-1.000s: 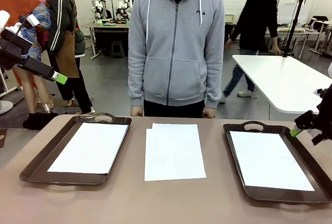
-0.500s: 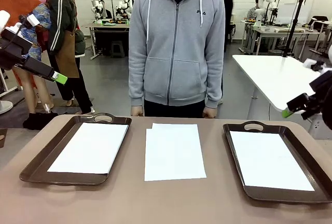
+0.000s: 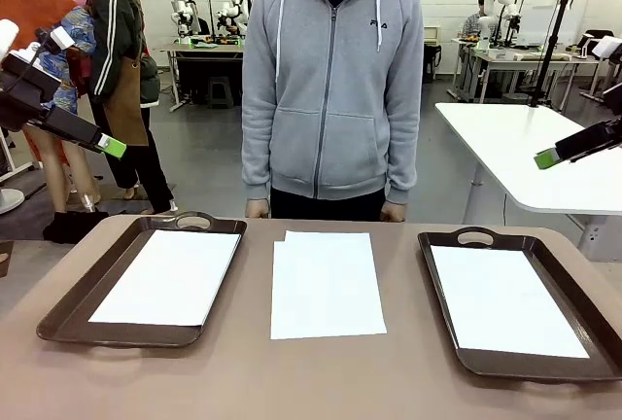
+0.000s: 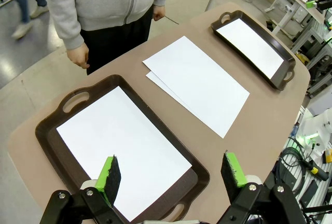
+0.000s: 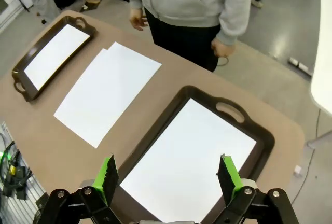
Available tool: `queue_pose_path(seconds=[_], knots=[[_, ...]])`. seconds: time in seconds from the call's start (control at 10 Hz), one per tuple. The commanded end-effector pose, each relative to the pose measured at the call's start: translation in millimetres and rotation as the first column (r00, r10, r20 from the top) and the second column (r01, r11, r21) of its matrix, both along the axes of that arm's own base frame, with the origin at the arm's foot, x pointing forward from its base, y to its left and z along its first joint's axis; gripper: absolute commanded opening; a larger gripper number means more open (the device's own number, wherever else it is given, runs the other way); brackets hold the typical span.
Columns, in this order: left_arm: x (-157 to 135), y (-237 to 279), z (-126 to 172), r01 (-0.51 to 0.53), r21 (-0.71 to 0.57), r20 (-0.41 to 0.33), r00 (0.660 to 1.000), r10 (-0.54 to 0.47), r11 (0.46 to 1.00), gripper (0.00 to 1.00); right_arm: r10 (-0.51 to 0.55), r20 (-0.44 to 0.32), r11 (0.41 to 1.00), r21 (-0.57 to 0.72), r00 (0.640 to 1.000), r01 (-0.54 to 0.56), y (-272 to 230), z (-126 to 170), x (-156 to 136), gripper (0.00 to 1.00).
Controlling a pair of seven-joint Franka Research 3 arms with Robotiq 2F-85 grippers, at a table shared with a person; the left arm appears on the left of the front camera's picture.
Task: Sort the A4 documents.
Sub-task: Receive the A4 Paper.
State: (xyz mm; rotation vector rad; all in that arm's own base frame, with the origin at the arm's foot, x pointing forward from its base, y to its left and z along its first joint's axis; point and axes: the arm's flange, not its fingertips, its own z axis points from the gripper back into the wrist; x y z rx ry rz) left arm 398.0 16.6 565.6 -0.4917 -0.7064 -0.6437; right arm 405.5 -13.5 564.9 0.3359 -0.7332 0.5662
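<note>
My left gripper (image 4: 171,168) and right gripper (image 5: 168,175) hang spread wide, empty. The middle sheets (image 3: 326,284) look thin, limp and slippery; I'd pinch one at a corner.

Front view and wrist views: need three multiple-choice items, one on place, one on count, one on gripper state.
1. Where do the loose A4 documents lie?
A. In the left tray
B. On the bare table, in the middle
C. In the right tray

2. How many brown trays stand on the table?
A. One
B. Two
C. Three

3. What state is the left gripper in?
A. Open, holding nothing
B. Shut on a sheet
C. Shut on a tray handle

1 B: the overlapping sheets rest on the tabletop itself.
2 B: one tray sits at each side.
3 A: its green pads stand wide apart with nothing between them.
</note>
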Motion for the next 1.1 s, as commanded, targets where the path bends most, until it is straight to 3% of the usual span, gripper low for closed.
queue_pose_path(seconds=[0.0, 0.4, 0.9, 1.0], knots=[[0, -1, 0, -0.001, 0.005, 0.000, 1.000, 0.001, 1.000, 1.00, 0.058, 0.030, 0.998, 0.019, 0.998, -0.059, 6, -3, 5, 1.00], [0, -1, 0, -0.001, 0.005, 0.000, 1.000, 0.001, 1.000, 1.00, 0.104, 0.050, 0.992, 0.061, 0.993, -0.107, 4, 7, 0, 1.00], [0, -1, 0, -0.001, 0.005, 0.000, 1.000, 0.001, 1.000, 1.00, 0.075, -0.011, 0.987, 0.146, 0.997, -0.072, -14, -5, 1, 1.00], [0, -1, 0, -0.001, 0.005, 0.000, 1.000, 0.001, 1.000, 1.00, 0.071, 0.017, 0.995, 0.072, 0.997, -0.072, -4, 3, -3, 1.00]])
